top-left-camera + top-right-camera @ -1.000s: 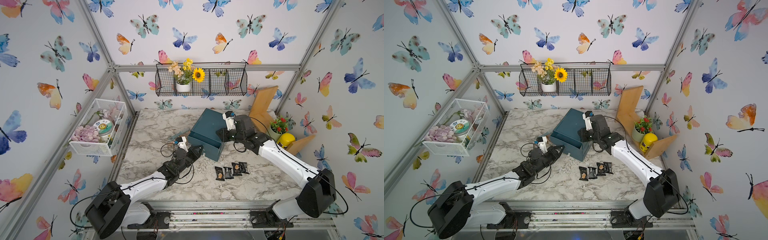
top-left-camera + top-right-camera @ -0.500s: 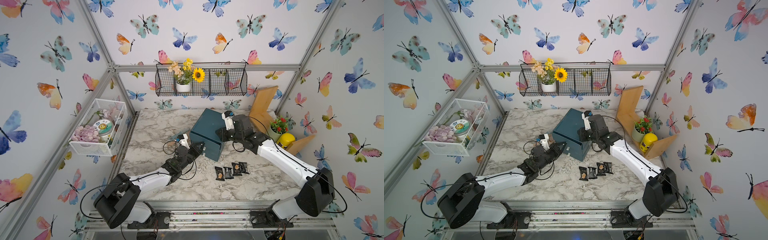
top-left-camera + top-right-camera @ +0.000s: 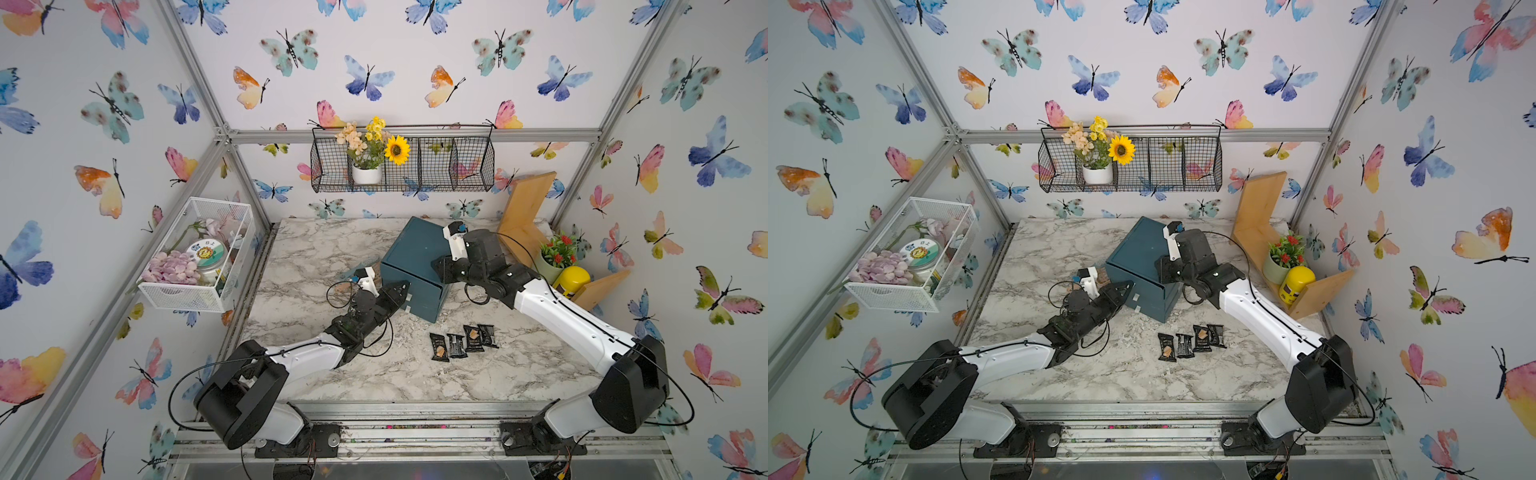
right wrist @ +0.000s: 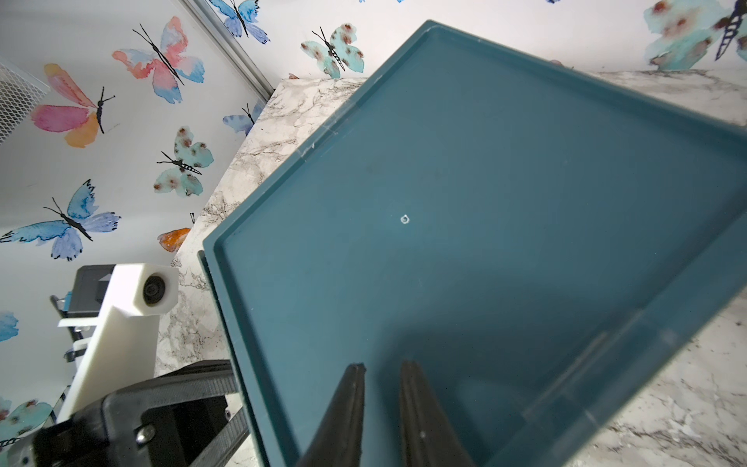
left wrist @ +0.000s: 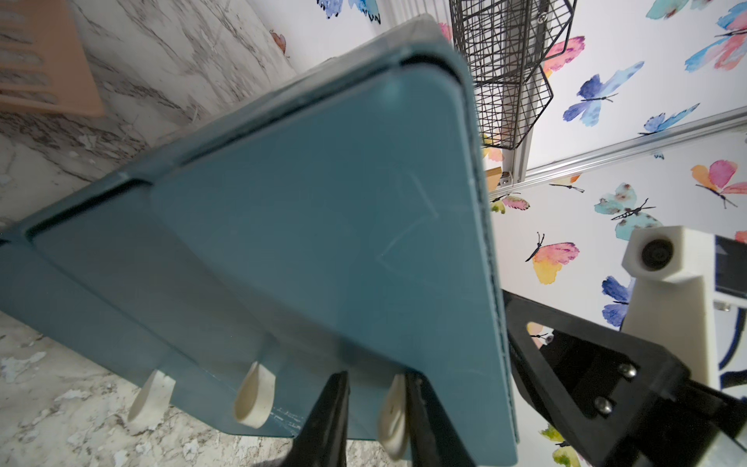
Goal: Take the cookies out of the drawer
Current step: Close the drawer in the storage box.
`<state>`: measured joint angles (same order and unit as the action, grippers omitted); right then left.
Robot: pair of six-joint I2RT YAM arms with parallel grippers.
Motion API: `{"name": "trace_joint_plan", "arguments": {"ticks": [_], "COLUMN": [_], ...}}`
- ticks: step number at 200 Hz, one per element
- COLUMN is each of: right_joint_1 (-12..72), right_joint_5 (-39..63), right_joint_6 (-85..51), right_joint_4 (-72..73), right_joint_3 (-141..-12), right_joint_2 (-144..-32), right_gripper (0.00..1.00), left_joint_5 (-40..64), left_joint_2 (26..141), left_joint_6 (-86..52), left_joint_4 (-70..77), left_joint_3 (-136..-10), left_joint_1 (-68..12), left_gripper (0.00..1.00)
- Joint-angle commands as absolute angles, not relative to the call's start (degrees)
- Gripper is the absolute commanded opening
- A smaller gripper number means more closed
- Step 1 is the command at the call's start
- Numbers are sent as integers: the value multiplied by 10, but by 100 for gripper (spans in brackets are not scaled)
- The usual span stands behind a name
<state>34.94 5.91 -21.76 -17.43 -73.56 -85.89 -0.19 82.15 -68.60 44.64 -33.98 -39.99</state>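
Four black cookies (image 3: 457,345) lie in a row on the marble worktop (image 3: 307,257), out of the blue-green drawer box (image 3: 415,257) and just in front of it. The left gripper (image 5: 376,376) is at the front of the box. Its fingers are spread a little on both sides of one white handle tab (image 5: 391,408), not squeezing it. The right gripper (image 4: 382,366) is over the top of the box, fingers a little apart, holding nothing.
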Motion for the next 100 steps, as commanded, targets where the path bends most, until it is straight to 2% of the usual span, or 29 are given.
{"name": "trace_joint_plan", "arguments": {"ticks": [1, 100], "right_joint_1": [353, 354], "right_joint_5": [40, 40], "right_joint_6": [-214, -212], "right_joint_4": [-240, -246], "right_joint_3": [-732, -742], "right_joint_2": [-878, -879], "right_gripper": [21, 21], "left_joint_5": [11, 35], "left_joint_2": [835, 855], "left_joint_6": [-683, -685], "left_joint_4": [449, 451], "left_joint_3": [-356, -371], "left_joint_1": [-394, -390], "left_gripper": [39, 43]}}
